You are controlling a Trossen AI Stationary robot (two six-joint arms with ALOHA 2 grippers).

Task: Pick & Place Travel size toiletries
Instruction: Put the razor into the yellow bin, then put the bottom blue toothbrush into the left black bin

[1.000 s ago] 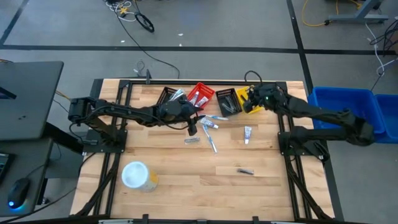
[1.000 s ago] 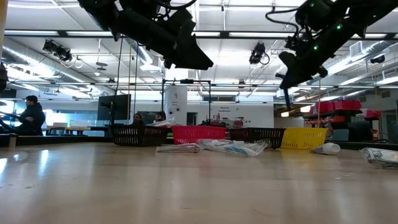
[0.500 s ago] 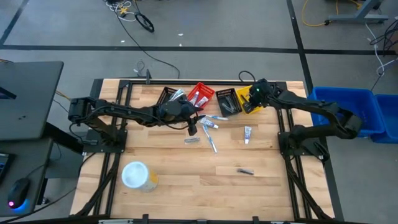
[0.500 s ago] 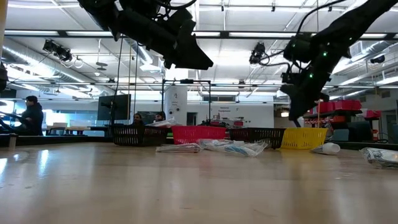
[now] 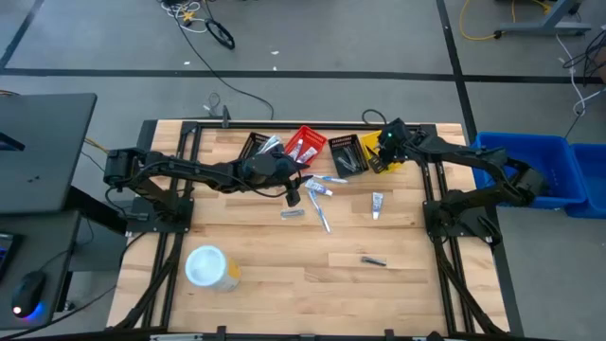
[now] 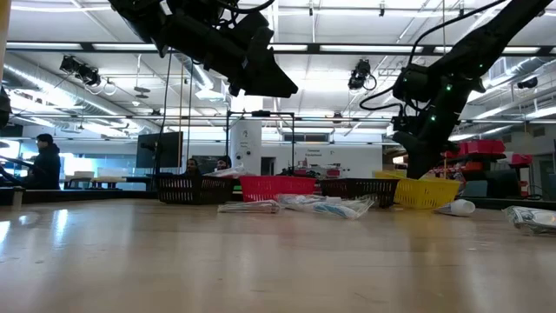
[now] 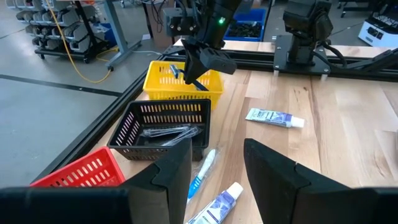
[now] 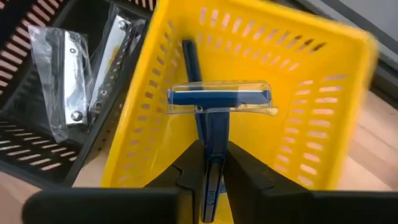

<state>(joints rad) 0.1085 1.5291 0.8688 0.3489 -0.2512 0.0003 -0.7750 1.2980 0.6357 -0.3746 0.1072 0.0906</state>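
- the right gripper point(image 8: 211, 163) is over the yellow basket point(image 8: 323, 93), its fingers pinched on the handle of a blue razor point(image 8: 219, 98) whose head hangs inside the basket.
- to do the drop well, i would lower until the razor's head is below the rim, part the fingers fully, then lift straight up so the handle does not snag on the slotted wall.
- the left gripper point(image 7: 216, 169) hovers with fingers apart and empty above a tube point(image 7: 219, 203) and a toothbrush point(image 7: 203, 171), beside the black basket point(image 7: 163, 127) that holds wrapped silvery items.
- loose toiletries remain on the tabletop point(image 5: 284, 256): another tube point(image 5: 377, 201) and a dark stick point(image 5: 374, 260), well apart.
- the tabletop is pale wood; a white-lidded tub point(image 5: 206, 266) stands near its front left.
- beyond lies an open workshop with ceiling lights; a person point(image 6: 43, 162) is seen far off.
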